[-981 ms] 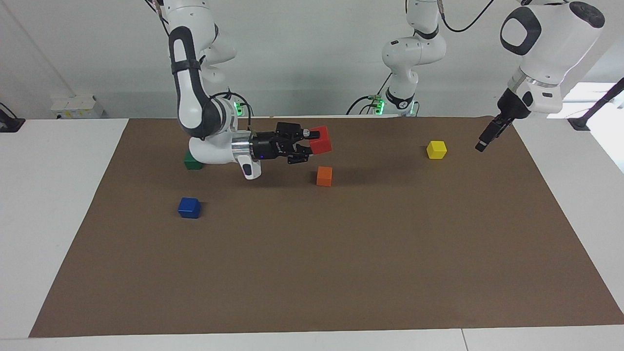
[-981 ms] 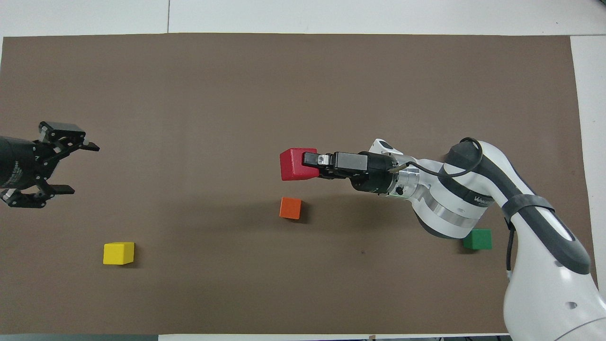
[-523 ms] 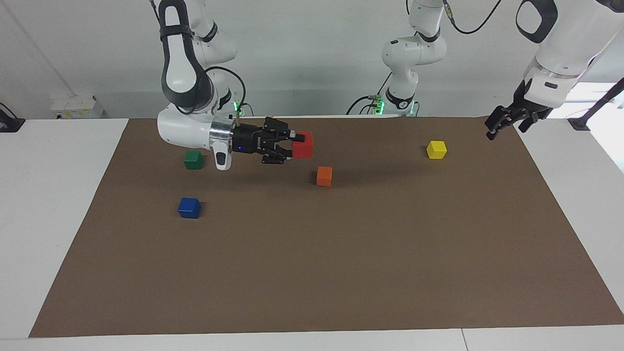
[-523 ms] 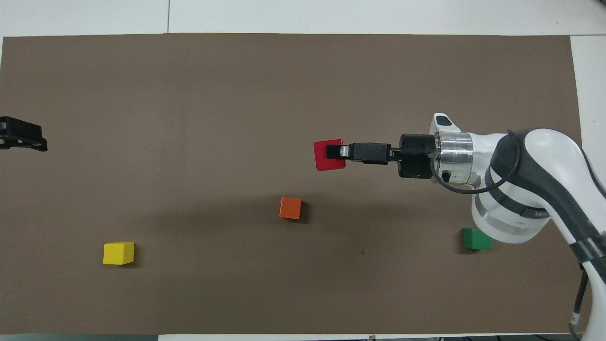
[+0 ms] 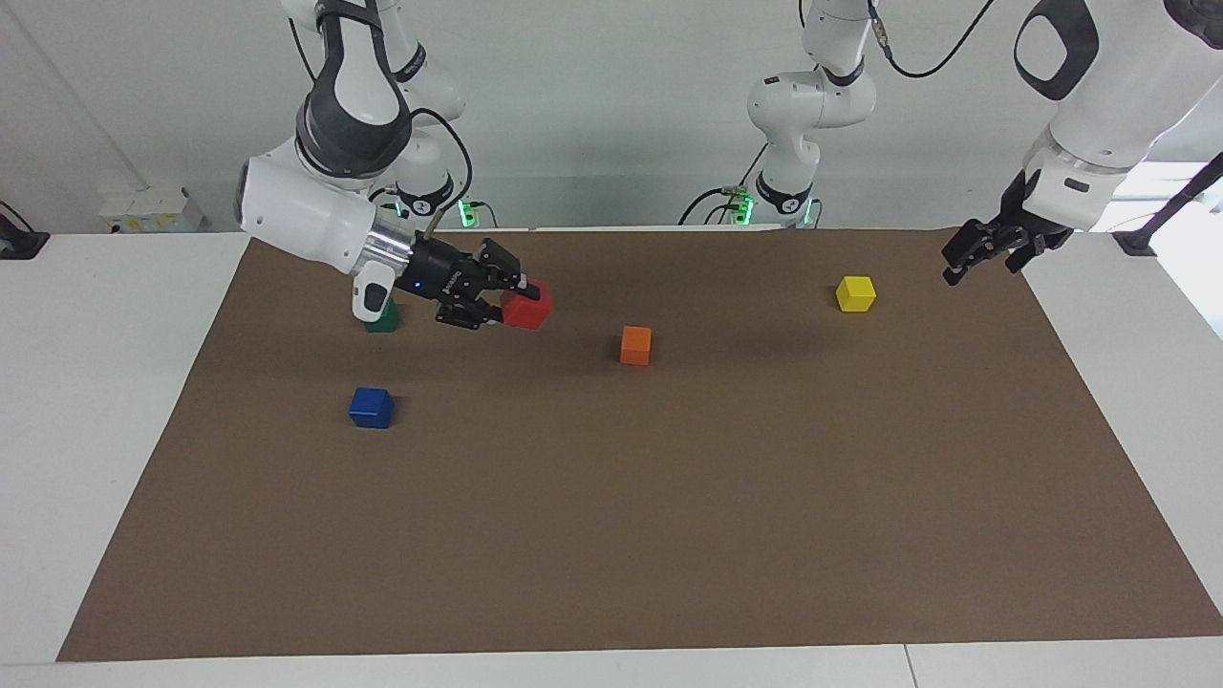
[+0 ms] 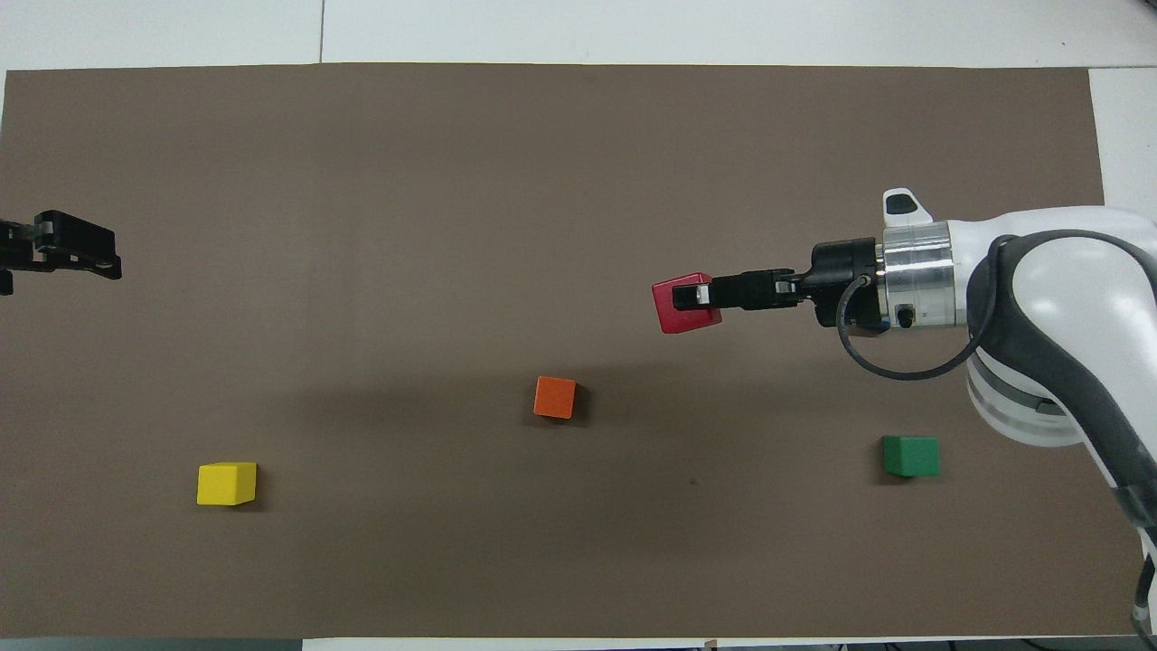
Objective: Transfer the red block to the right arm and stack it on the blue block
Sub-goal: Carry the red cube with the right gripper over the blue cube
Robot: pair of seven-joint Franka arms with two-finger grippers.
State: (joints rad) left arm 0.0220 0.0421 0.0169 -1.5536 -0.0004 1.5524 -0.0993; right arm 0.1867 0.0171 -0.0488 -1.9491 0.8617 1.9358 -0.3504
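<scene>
My right gripper (image 5: pixel 509 304) is shut on the red block (image 5: pixel 527 309), carrying it tilted in the air over the mat between the green and orange blocks. From above, the red block (image 6: pixel 684 306) sits at the tip of the right gripper (image 6: pixel 701 294). The blue block (image 5: pixel 371 407) rests on the mat toward the right arm's end, apart from the gripper; in the overhead view the right arm's wrist hides it. My left gripper (image 5: pixel 958 263) hangs open with nothing in it over the mat's edge at the left arm's end, and the overhead view shows only the tip of the left gripper (image 6: pixel 99 258).
An orange block (image 5: pixel 635 345) lies near the mat's middle. A yellow block (image 5: pixel 855 293) sits toward the left arm's end and a green block (image 6: pixel 911 455) near the right arm's base. The brown mat (image 5: pixel 669 526) covers most of the white table.
The right gripper has drawn back toward the right arm's end with the red block and now tilts downward. The left arm has pulled away to the mat's edge.
</scene>
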